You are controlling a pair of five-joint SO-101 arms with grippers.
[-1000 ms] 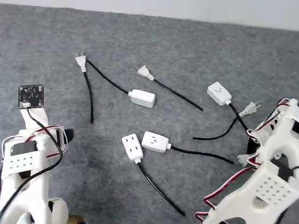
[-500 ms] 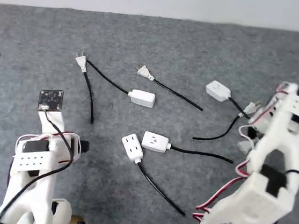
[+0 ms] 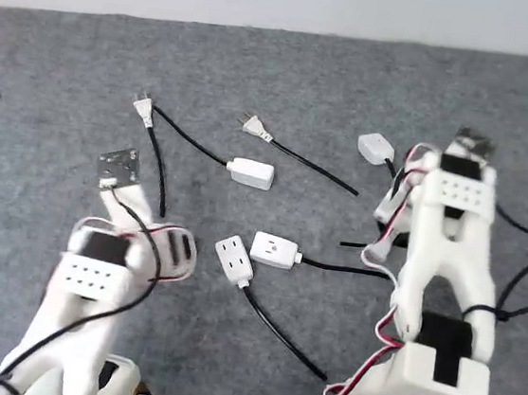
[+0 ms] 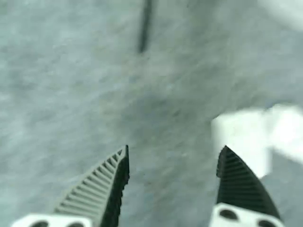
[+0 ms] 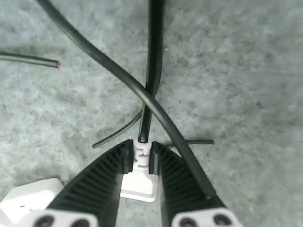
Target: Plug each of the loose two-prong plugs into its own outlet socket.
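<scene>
Right claw (image 5: 140,144) is pinched on a plug (image 5: 138,184), held just beside the socket (image 5: 26,198); left claw (image 4: 175,150) is spread, well apart from it. A crossing cord (image 5: 137,87) could get snagged, so the plug may be tilted or dropped.

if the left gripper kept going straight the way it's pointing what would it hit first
Probably just the grey mat; the left gripper is open over a bare patch. A black cord end lies farther ahead, the white socket block off beside one finger. Depth is unclear.
</scene>
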